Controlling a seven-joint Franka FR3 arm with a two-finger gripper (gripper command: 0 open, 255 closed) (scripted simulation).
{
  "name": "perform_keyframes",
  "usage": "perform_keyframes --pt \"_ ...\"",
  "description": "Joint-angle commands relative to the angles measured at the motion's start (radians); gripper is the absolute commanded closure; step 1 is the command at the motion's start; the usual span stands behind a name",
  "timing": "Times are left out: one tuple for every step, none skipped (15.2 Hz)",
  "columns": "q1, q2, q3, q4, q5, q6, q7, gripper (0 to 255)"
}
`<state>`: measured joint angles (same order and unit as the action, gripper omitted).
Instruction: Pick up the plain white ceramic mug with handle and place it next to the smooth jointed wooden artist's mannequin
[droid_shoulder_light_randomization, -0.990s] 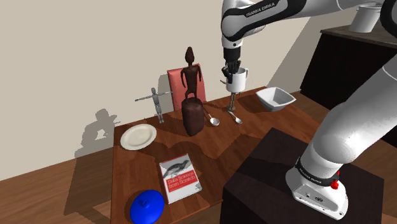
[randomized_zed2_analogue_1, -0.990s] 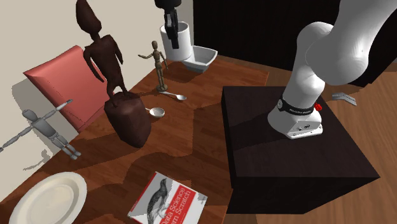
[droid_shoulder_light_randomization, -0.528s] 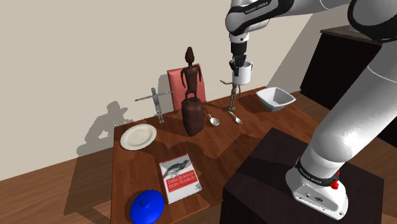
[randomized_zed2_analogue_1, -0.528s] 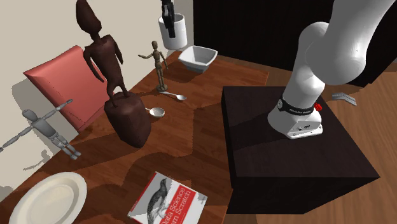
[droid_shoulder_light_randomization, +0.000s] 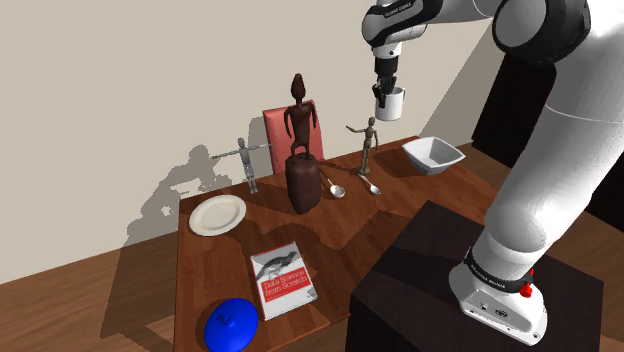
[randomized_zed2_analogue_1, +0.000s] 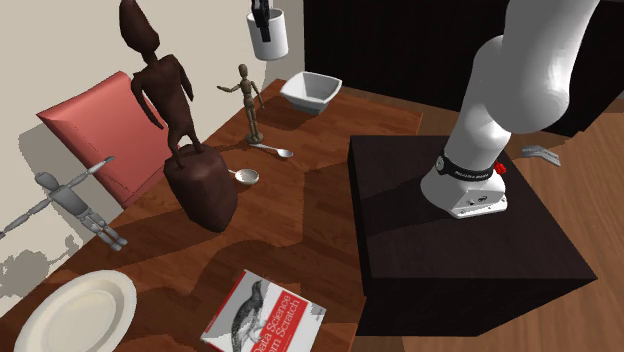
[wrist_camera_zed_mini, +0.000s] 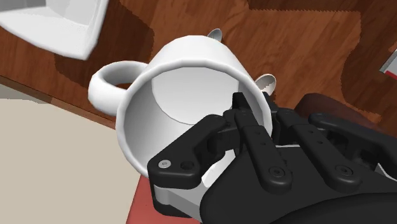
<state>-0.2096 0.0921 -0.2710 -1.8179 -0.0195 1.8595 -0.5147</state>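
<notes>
Currently: mug (droid_shoulder_light_randomization: 393, 104) aloft, gripper (droid_shoulder_light_randomization: 385, 96) clamped on its rim.
I should lower it upright at the mannequin's (droid_shoulder_light_randomization: 369, 143) three o'clock.

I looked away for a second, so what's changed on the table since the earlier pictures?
The black gripper, still shut on the plain white handled mug, has lifted it higher and slightly toward the shoulder view's right, so it now hangs higher than the small jointed wooden mannequin. The mannequin, the white bowl and the dark carved statue stayed put.
</notes>
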Motion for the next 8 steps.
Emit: perform_keyframes --pt "-0.026 0.06 -0.018 0.072 0.017 -0.013 -0.049 255" --pt "-0.039 0.09 -0.025 0.11 0.026 -0.022 -0.071 255" --pt "-0.053 0.12 -0.032 0.15 0.036 -0.032 -0.092 255" --pt "-0.068 0.152 -0.038 0.192 0.046 -0.042 -0.114 255" --pt "-0.084 0.185 -0.043 0.236 0.056 -0.055 -0.135 255" --pt "-0.101 0.219 -0.048 0.282 0.067 -0.068 -0.155 255" --pt "-0.118 0.254 -0.052 0.331 0.078 -0.083 -0.175 255" --pt "-0.136 0.291 -0.055 0.383 0.09 -0.099 -0.194 255"
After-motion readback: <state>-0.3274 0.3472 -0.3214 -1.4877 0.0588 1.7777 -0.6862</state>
